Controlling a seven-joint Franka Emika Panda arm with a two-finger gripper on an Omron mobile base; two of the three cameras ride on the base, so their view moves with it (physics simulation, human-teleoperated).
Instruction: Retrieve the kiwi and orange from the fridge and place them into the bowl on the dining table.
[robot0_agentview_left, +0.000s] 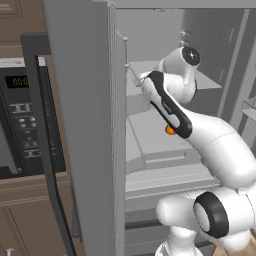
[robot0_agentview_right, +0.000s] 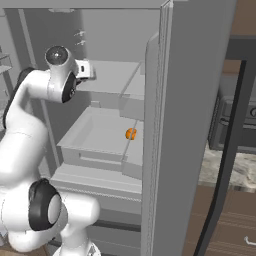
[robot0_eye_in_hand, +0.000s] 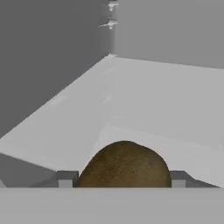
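Fridge (robot0_agentview_right: 200, 125): a tall grey unit, doors swung open; pale grey shelved interior exposed in both base views.
Left door (robot0_agentview_left: 85, 125): its grey slab stands edge-on in the left base view, between the interior and the wall oven.
Arm (robot0_agentview_left: 220, 145): a white arm with dark joints, rising from below and reaching into the upper part of the fridge interior.
Hand (robot0_eye_in_hand: 122, 180): seen in the hand view, its two small dark fingertips (robot0_eye_in_hand: 66, 178) flank a brown fruit, one on either side and close against it — the jaws stand at a middling width with the fruit between them; whether it is lifted off the shelf cannot be told.
Kiwi (robot0_eye_in_hand: 124, 165): a fuzzy brown oval low in the hand view, sitting between the fingertips, over a pale shelf surface.
Upper shelf (robot0_eye_in_hand: 166, 100): a flat pale grey surface that runs back to the fridge's rear corner.
Orange (robot0_agentview_right: 131, 133): a small bright-orange fruit lying in a shallow grey drawer-like tray (robot0_agentview_right: 95, 132) in the middle of the fridge, a level below the hand; in the left base view it peeks out just beside the arm's dark-striped forearm.
Wall oven (robot0_agentview_left: 22, 125): a black built-in appliance with a keypad and green display, set in brown cabinetry to the left of the fridge.
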